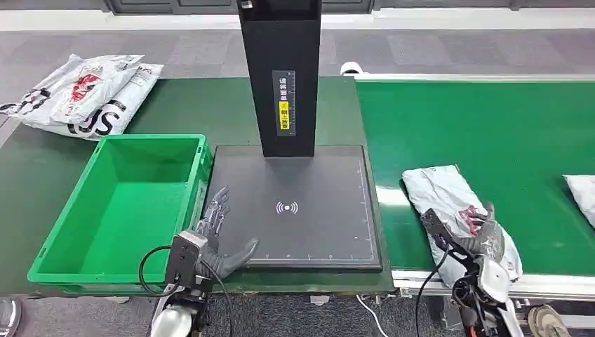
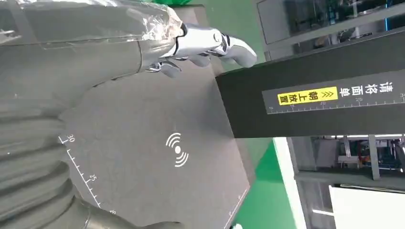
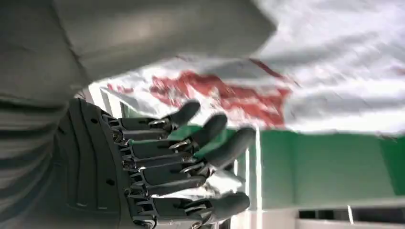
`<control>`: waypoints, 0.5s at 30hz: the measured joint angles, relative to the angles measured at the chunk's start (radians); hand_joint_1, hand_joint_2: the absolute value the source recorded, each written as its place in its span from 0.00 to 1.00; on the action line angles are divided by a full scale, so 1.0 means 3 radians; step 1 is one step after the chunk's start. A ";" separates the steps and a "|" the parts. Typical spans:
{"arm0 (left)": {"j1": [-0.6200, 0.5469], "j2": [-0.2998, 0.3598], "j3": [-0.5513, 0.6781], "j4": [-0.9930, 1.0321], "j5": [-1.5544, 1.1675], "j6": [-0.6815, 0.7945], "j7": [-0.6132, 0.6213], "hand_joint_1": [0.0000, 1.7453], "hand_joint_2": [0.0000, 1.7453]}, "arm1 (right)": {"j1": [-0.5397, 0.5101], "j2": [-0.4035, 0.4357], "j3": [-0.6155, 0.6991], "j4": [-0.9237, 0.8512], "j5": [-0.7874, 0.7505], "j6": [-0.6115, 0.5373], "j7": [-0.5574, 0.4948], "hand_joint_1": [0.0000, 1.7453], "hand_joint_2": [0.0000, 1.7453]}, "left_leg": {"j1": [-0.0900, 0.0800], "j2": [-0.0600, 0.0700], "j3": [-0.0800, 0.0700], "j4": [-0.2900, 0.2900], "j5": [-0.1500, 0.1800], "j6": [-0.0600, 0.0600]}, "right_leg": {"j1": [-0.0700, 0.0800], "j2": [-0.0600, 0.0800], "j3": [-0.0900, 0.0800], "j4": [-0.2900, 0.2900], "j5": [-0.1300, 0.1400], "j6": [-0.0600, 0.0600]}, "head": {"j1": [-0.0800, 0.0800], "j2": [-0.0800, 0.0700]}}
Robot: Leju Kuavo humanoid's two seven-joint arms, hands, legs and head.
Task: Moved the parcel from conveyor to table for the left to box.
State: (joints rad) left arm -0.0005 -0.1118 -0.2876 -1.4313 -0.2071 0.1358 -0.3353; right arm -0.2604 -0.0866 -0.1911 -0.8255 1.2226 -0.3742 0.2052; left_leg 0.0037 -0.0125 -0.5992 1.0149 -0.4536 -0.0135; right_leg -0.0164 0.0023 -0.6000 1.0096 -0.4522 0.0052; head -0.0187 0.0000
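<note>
Grey carpet tiles are running behind the dark green bench (image 1: 175, 105) you are facing; at its far left corner a heap of white printed bags (image 1: 81, 95) is lying; nearer you, a green crate (image 1: 119, 203) is sitting at the bench's front left. Just beside the crate's right wall your left hand (image 1: 217, 235) is resting at the left front edge of the black scanner pad (image 1: 309, 182), fingers spread and pointing away from you, thumb out to the side, holding nothing; the left wrist view is showing the pad's wireless mark (image 2: 177, 150) and its ruled edge. A black post (image 1: 281, 70) with a yellow label is rising from the pad's far side. Right of the pad the green conveyor (image 1: 505, 126) is stretching away; the parcel (image 1: 456, 203), a white bag with red print, is lying on its near edge; your right hand (image 1: 484, 228) is lying on the parcel's near end, and the right wrist view is showing the dark fingers (image 3: 191, 143) open beside the bag's white film. Another white bag (image 1: 582, 196) is sitting at the far right edge of the belt.
</note>
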 measured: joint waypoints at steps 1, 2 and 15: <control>0.0000 0.0000 0.0000 0.0000 0.0000 -0.0001 0.0000 0.00 1.00 | 0.0000 0.0000 0.0000 0.0027 0.0011 0.0000 -0.0003 0.00 1.00 | 0.0000 0.0000 0.0000 0.0000 0.0000 0.0000 | 0.0000 0.0000 0.0000 0.0000 0.0000 0.0000 | 0.0000 -0.0001; 0.0000 0.0000 0.0000 0.0000 0.0000 -0.0004 0.0000 0.00 1.00 | -0.0003 0.0000 0.0000 0.0050 0.0025 -0.0001 -0.0008 0.00 1.00 | 0.0000 0.0000 0.0000 0.0000 0.0000 0.0000 | 0.0000 0.0000 0.0000 0.0000 0.0000 0.0000 | 0.0000 0.0000; -0.0015 0.0001 0.0000 0.0005 0.0004 -0.0030 0.0010 0.00 1.00 | -0.0197 0.0000 0.0000 0.0797 0.0145 0.0239 0.0118 0.00 1.00 | 0.0000 0.0001 0.0001 0.0000 0.0000 0.0000 | 0.0000 0.0000 0.0000 0.0000 0.0000 0.0000 | 0.0000 0.0000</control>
State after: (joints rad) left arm -0.0049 -0.1114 -0.2876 -1.4298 -0.2060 0.1267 -0.3323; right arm -0.3194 -0.0866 -0.1911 -0.5865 1.2661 -0.3025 0.2407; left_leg 0.0037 -0.0124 -0.5988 1.0149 -0.4536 -0.0135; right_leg -0.0163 0.0024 -0.6000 1.0096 -0.4522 0.0052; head -0.0187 0.0000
